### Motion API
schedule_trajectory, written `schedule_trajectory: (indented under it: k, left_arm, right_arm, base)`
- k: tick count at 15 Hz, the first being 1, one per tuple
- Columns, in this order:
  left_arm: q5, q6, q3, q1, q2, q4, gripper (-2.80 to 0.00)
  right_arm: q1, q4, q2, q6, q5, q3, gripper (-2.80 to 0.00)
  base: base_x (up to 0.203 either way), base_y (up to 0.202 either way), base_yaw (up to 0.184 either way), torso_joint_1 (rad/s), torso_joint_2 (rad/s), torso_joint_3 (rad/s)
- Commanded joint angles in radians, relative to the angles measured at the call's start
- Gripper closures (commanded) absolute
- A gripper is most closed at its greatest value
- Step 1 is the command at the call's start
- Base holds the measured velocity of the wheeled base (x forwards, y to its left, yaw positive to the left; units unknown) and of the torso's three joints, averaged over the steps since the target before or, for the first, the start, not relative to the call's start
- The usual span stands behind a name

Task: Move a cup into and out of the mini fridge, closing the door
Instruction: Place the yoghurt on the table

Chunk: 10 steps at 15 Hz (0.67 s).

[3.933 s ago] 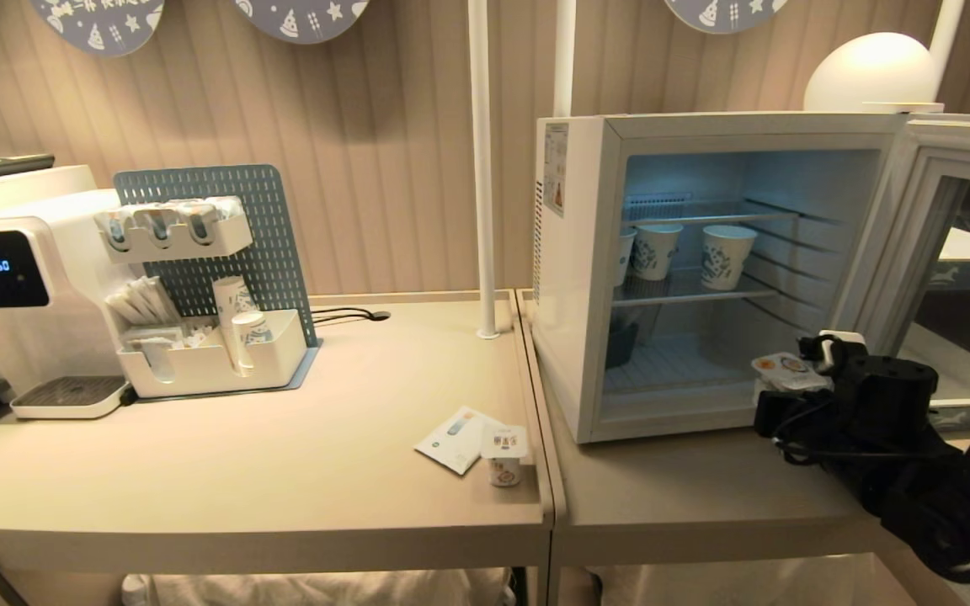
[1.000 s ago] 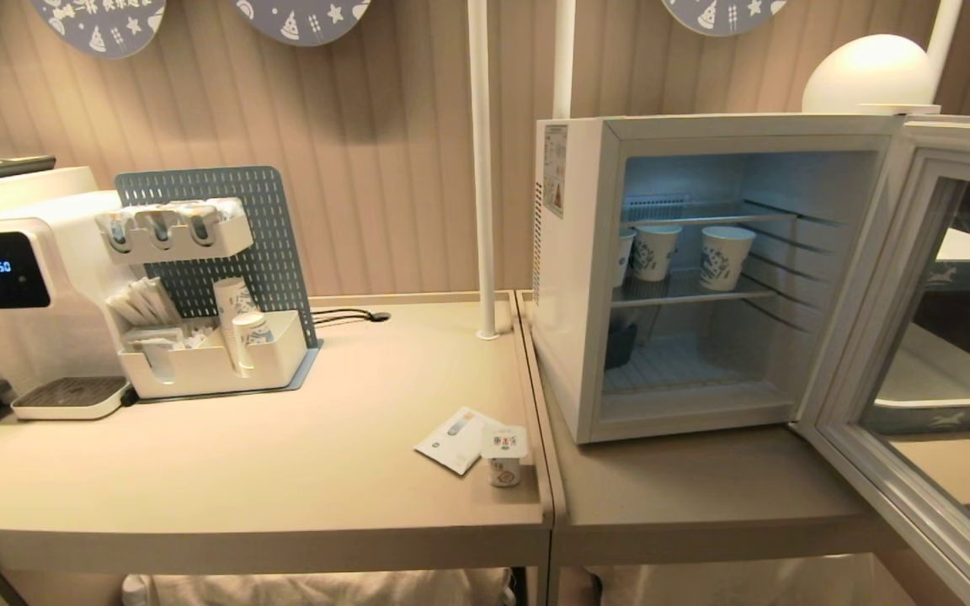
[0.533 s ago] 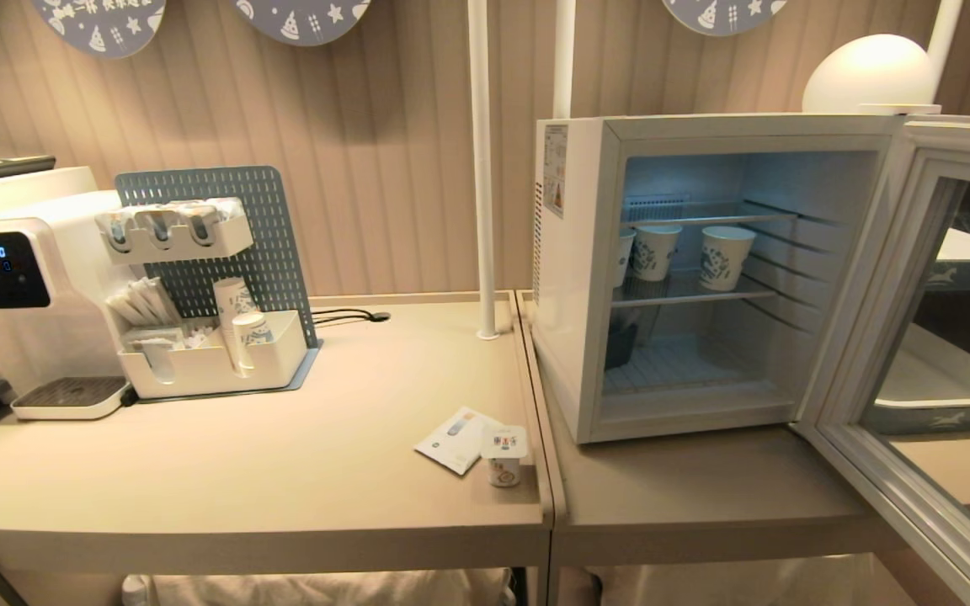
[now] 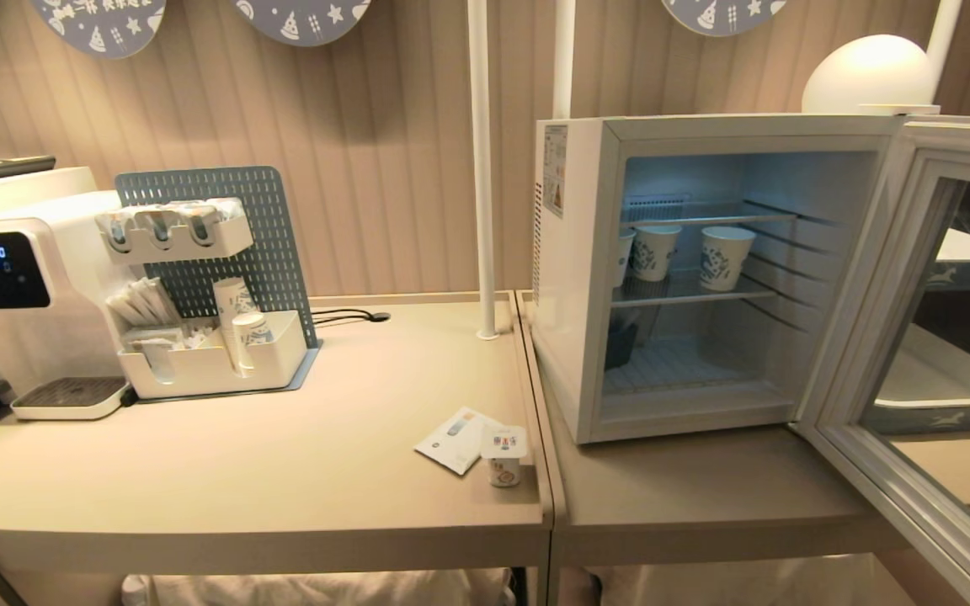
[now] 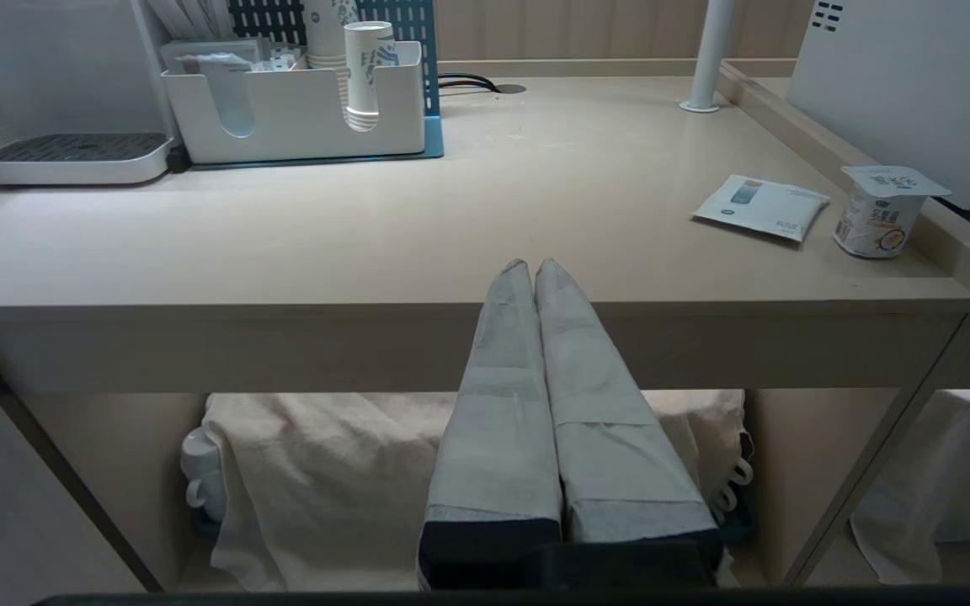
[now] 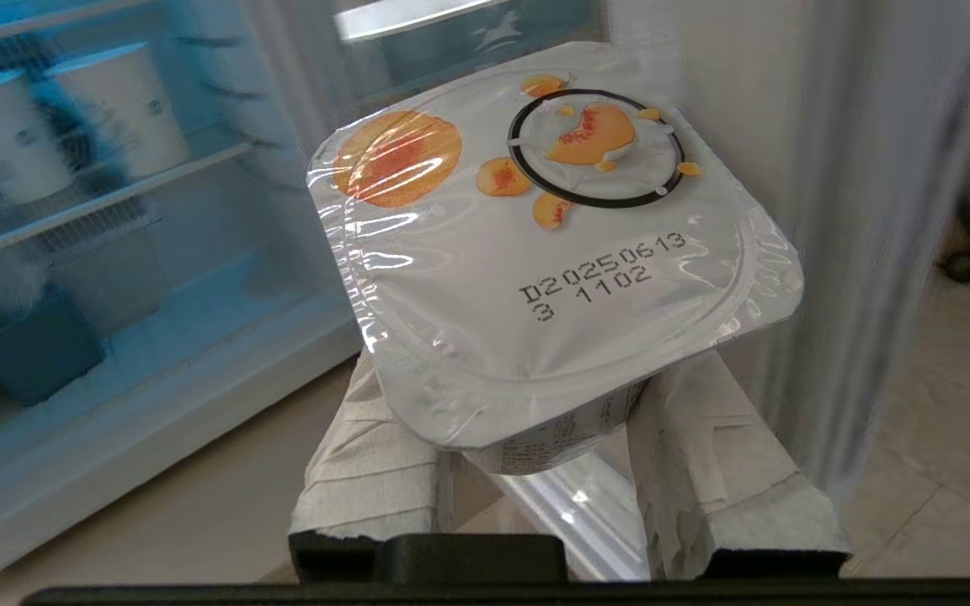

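Observation:
My right gripper (image 6: 535, 421) is shut on a cup (image 6: 552, 252), a small yogurt cup with a peach-print foil lid, held just outside the mini fridge (image 4: 573, 278). This gripper is outside the head view. The fridge stands open, its interior (image 6: 114, 278) lit blue. The door (image 4: 868, 278) hangs swung out on the right, toward me. A second yogurt cup (image 4: 504, 454) sits on the left table near its right edge. My left gripper (image 5: 533, 268) is shut and empty, parked low in front of that table's front edge.
Paper cups (image 4: 727, 257) stand on the fridge's wire shelf. A white packet (image 4: 457, 438) lies beside the table's yogurt cup. At the left are a water dispenser (image 4: 22, 286) and a white organiser (image 4: 215, 353) with a blue pegboard. A white pole (image 4: 482, 168) rises between the tables.
The right arm with the cup has left the head view; earlier it showed in front of the door glass at the right edge. The door swung toward me earlier.

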Motion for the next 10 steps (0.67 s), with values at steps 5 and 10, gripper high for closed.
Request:
schedule_trajectory:
  k: [5,10]
  left_arm:
    - [0.000,0.000,0.002,-0.001,0.001,0.000,0.00]
    - [0.000,0.000,0.002,-0.001,0.001,0.000,0.00]
  right_arm:
    - [0.120,0.304,-0.158,-0.022,0.255,-0.054,0.00]
    - [0.122,0.957,-0.314,-0.098,0.606,-0.287,0.00]
  base:
    - [0.000,0.000,0.000,0.000,0.00,0.000]
    - [0.000,0.000,0.000,0.000,0.00,0.000]
